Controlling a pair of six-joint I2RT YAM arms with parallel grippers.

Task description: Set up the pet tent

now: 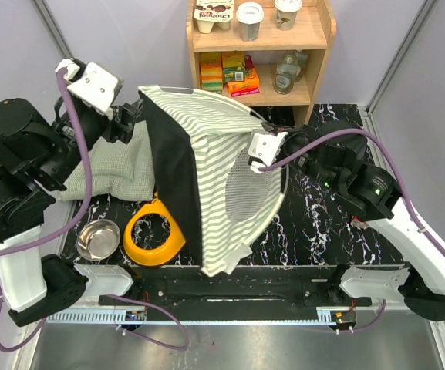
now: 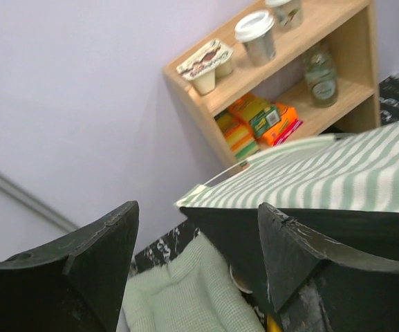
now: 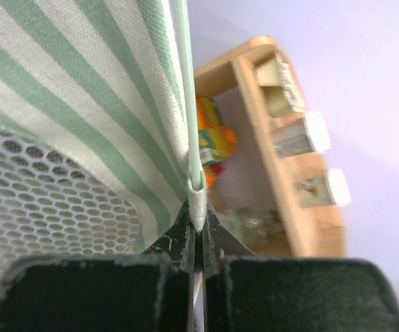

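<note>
The pet tent [image 1: 214, 162], sage-green and white striped with a white mesh panel and a dark underside, stands tilted in the middle of the table. My right gripper [image 1: 262, 158] is shut on the tent's white edge sleeve with its thin pole [image 3: 198, 200], at the tent's right rim beside the mesh [image 3: 40, 200]. My left gripper [image 1: 123, 122] is open and holds nothing, just left of the tent's far dark corner [image 2: 240, 228] and above the green quilted cushion [image 2: 185, 290]. The tent's striped top [image 2: 337, 173] shows in the left wrist view.
The green quilted cushion [image 1: 118, 166] lies left of the tent. A yellow bowl holder [image 1: 154, 231] and a steel bowl [image 1: 98, 240] sit at the front left. A wooden shelf [image 1: 261, 46] with cups, bottles and boxes stands behind the tent.
</note>
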